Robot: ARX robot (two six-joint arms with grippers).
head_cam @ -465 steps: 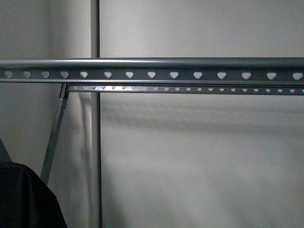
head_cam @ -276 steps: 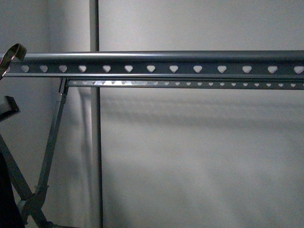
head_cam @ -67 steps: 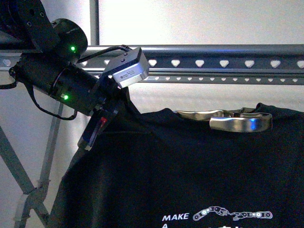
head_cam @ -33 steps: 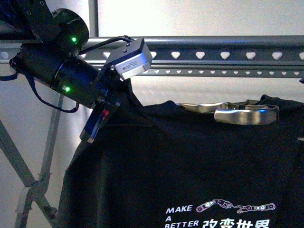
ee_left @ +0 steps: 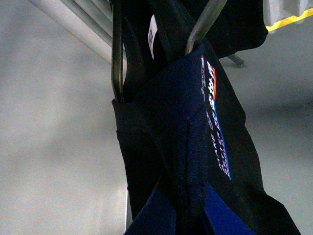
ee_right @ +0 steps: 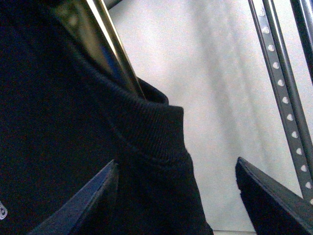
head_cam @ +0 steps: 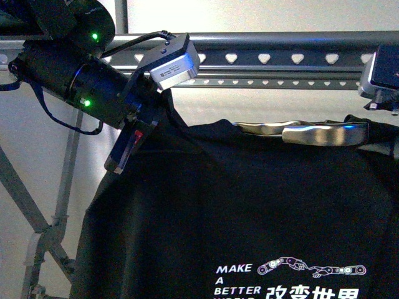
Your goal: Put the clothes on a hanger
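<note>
**Shirt up, rail still bare:** the black T-shirt [head_cam: 249, 212] hangs spread between both arms in front of the grey drying rack [head_cam: 280, 43]. Its collar sits just below the two heart-punched rails and touches neither.

Seven seconds ago the rack stood bare, with only a dark fold in the lower corner. Within the last second, shirt and rails slide up the front view together, and the gap between collar and lower rail [head_cam: 280, 83] looks unchanged. More of the white print [head_cam: 287, 280], "MAKE A BETTER" over Chinese characters, comes into frame, and the right arm [head_cam: 381, 75] appears at the edge.

The left gripper [head_cam: 153, 118] is pressed together on the shirt's shoulder. The cloth is drawn to a peak there and, in the left wrist view, bunched between slim metal rods [ee_left: 116, 54]. Whether the right arm's pincer is spread or pinching the collar cannot be told. A shiny metal bar [head_cam: 312, 133] lies along the neckline.

The lift looks done, the hanging not: the shirt likely has to rise above the front rail and go over it.

No table shows. Behind stand a plain pale wall [head_cam: 262, 15], a vertical grey strip [head_cam: 121, 15] and the rack's slanted legs [head_cam: 65, 180].
</note>
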